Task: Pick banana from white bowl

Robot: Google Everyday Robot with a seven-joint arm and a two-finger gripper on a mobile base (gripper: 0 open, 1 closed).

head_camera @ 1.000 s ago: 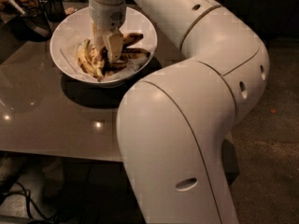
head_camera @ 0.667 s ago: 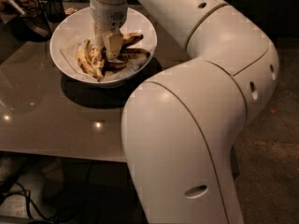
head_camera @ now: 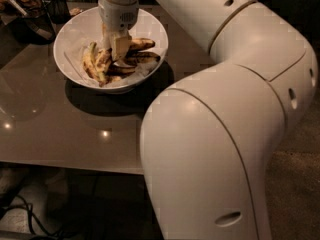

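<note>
The white bowl [head_camera: 70, 34] stands on the brown table at the back left. Several bananas lie in it. The longest, mostly dark brown-black banana [head_camera: 142, 57] lies across the right side of the bowl. A second dark banana [head_camera: 141, 44] lies just behind it, and shorter, yellower bananas [head_camera: 90, 61] lie on the left. My gripper [head_camera: 116, 48] reaches straight down into the middle of the bowl, among the bananas, just left of the dark banana. The gripper's tip hides the dark banana's left end.
The glossy brown table [head_camera: 55, 134] reaches to a front edge low in the view. A dark glass container [head_camera: 56, 5] stands behind the bowl at top left. My large white arm [head_camera: 225, 134] fills the right side. Cables [head_camera: 30, 219] lie on the floor below left.
The arm's big links have shifted a little to the right. The gripper stays down in the bowl at nearly the same spot. The bananas beside the gripper have moved slightly.
</note>
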